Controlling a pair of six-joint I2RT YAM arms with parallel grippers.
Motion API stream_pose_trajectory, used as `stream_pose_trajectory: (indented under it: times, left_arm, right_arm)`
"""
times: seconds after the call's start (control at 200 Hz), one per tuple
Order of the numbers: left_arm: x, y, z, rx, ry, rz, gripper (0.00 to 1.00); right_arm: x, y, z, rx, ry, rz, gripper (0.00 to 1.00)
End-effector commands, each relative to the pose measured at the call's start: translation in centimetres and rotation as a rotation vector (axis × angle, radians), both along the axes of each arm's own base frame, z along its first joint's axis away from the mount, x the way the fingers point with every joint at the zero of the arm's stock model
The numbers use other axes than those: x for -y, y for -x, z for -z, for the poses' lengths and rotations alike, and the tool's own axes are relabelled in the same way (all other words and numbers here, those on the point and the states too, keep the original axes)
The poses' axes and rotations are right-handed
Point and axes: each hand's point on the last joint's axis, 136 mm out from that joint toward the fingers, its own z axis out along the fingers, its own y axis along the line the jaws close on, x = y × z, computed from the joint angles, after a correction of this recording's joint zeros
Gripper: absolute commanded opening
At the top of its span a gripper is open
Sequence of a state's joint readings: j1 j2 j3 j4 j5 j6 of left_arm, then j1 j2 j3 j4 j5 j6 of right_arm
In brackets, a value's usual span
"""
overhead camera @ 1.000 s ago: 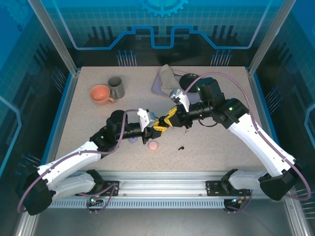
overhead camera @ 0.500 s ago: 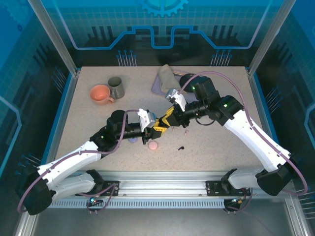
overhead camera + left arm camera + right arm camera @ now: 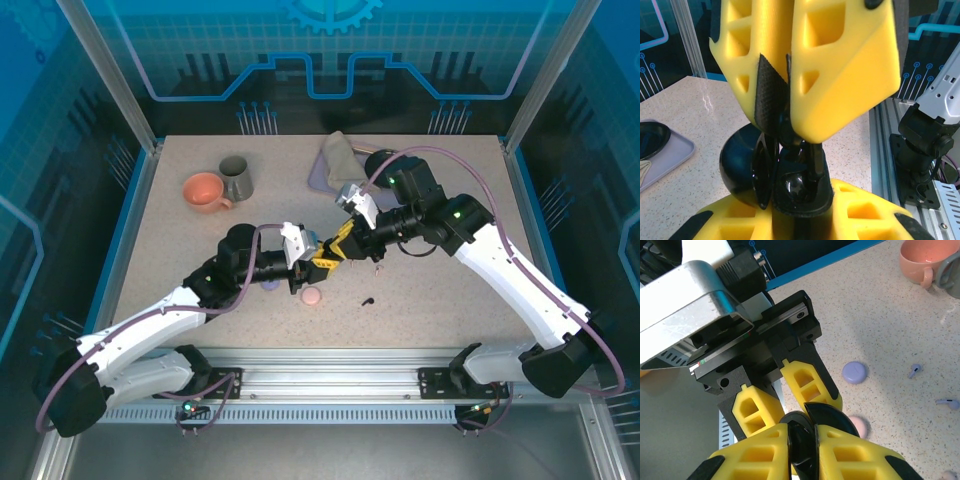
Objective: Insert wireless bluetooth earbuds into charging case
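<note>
Above the table's middle my left gripper (image 3: 316,259) is shut on an open black charging case (image 3: 800,192), its round lid (image 3: 740,170) swung out to the left. My right gripper (image 3: 339,246) comes in from the other side and is shut on a black earbud (image 3: 790,132) that reaches down into the case base, where a glossy black bud (image 3: 796,187) sits. In the right wrist view the black piece (image 3: 805,450) shows between my right gripper (image 3: 804,452) fingers. Another black earbud (image 3: 368,299) lies on the table.
A pink case (image 3: 312,296) and a lilac case (image 3: 854,372) lie under the grippers, with two lilac buds (image 3: 914,371) nearby. At the back stand a pink cup (image 3: 205,191), a grey mug (image 3: 236,177), and a lilac tray (image 3: 322,180) with a cloth (image 3: 340,155).
The right arm's wrist has shifted slightly toward the back left. Both grippers stay together at the case, and their grips have not changed.
</note>
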State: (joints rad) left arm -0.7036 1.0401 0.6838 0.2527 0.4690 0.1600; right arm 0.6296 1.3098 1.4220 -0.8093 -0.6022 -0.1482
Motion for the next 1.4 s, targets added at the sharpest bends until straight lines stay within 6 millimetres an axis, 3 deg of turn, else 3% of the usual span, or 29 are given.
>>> stream_pose_trajectory:
  times: [0.0,0.42,0.94,1.071,1.191,1.396]
  left_arm:
    - [0.3,0.0,-2.1,0.059,0.029,0.014,0.0]
    - [0.3,0.0,-2.2,0.059,0.029,0.015,0.0]
    - [0.3,-0.1,-2.0,0.055,0.03,0.007,0.0]
    - [0.2,-0.3,-2.0,0.059,0.027,-0.009,0.0]
    - [0.0,-0.7,-1.9,0.065,0.018,-0.029,0.0]
    - [-0.4,-1.1,-2.1,0.093,0.008,-0.067,0.0]
  right_arm:
    - [-0.3,0.7,-0.1,-0.017,0.011,-0.032,0.18]
    - [-0.9,0.8,0.5,-0.036,0.034,-0.037,0.23]
    - [-0.5,0.2,-1.8,-0.021,0.001,0.012,0.36]
    - [0.7,-0.4,-3.5,0.019,-0.03,0.091,0.43]
    - [3.1,-1.9,-5.1,0.041,-0.057,0.247,0.49]
    - [9.0,-4.6,-4.9,-0.069,-0.081,0.615,0.53]
